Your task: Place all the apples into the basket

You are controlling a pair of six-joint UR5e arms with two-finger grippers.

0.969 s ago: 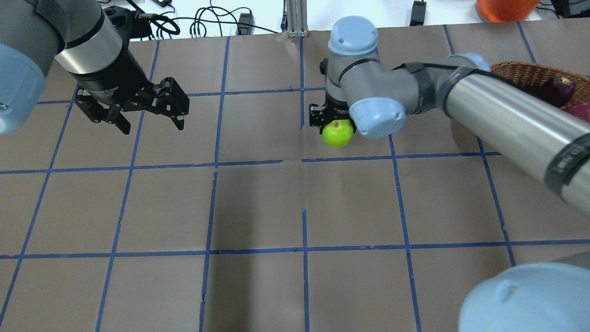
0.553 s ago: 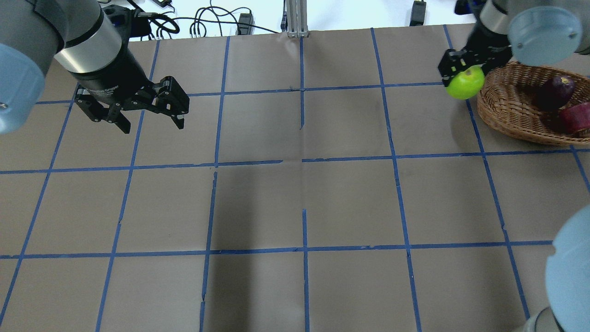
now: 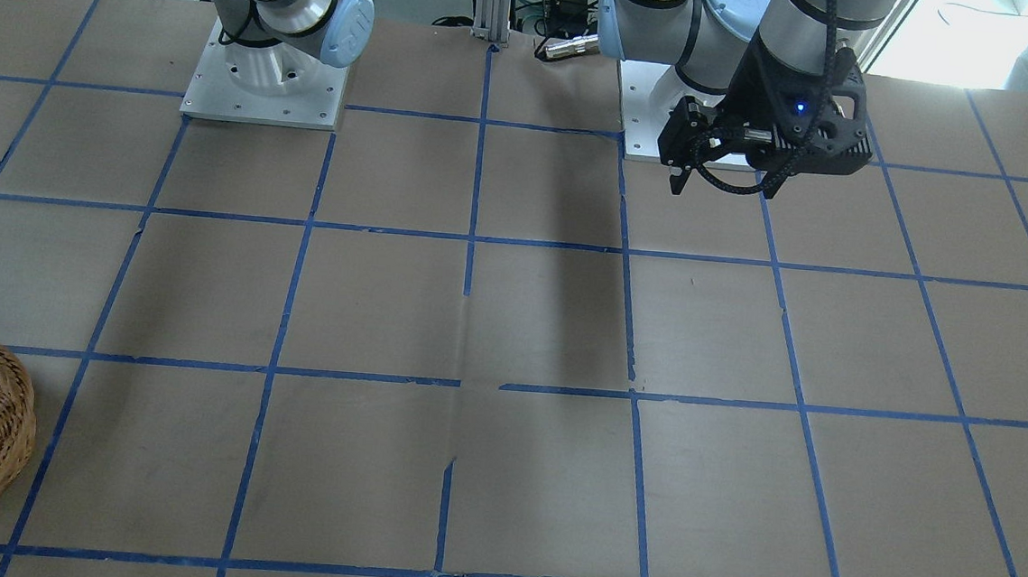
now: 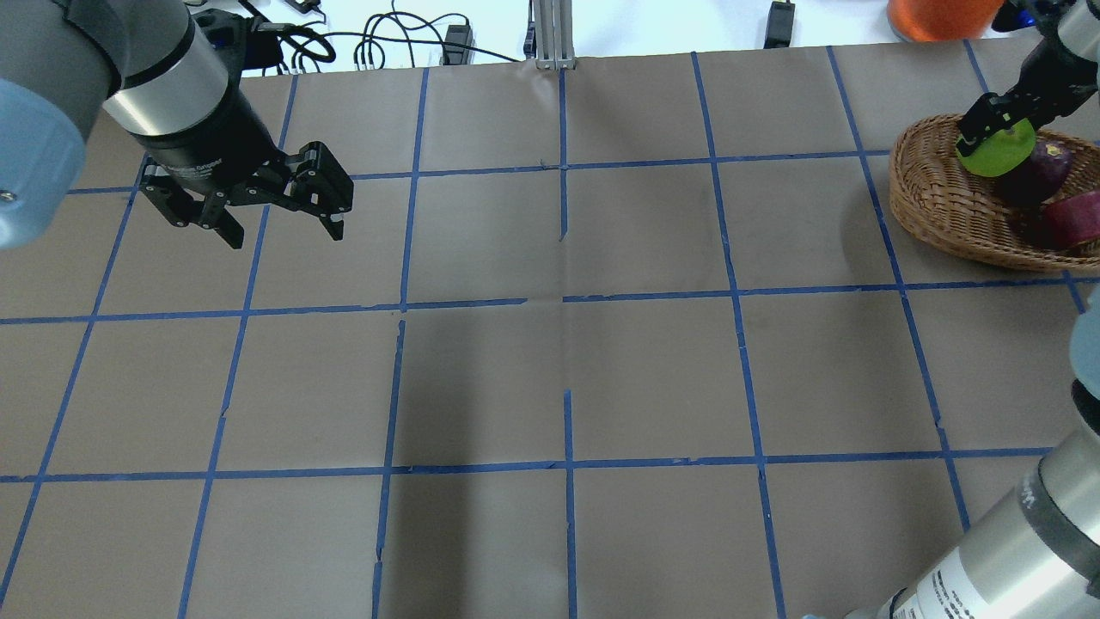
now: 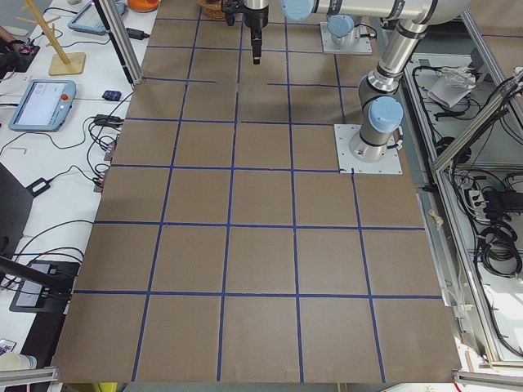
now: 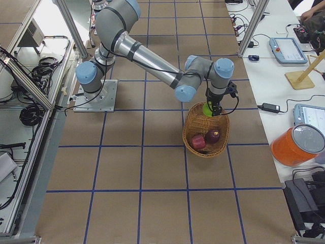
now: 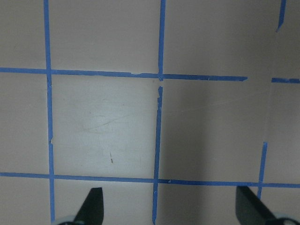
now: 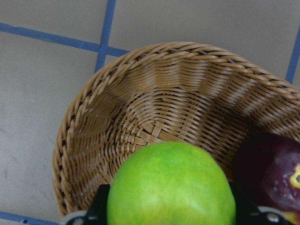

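Right hand point(image 4: 995, 140) with green apple point(image 8: 171, 187) above basket point(image 8: 93, 122)

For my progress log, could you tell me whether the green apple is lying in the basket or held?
Held: the right gripper is shut on the green apple, which hangs above the basket's woven floor.

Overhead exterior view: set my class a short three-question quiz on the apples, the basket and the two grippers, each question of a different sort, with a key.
1. True or false: the left gripper is shut on an apple.
2. The green apple is: A) held in the left gripper; B) held in the right gripper above the basket; C) lying loose on the basket's floor.
3. How many apples lie in the basket already?
Key: 1 false, it is open and empty. 2 B. 3 two, the dark purple apple and the red apple.
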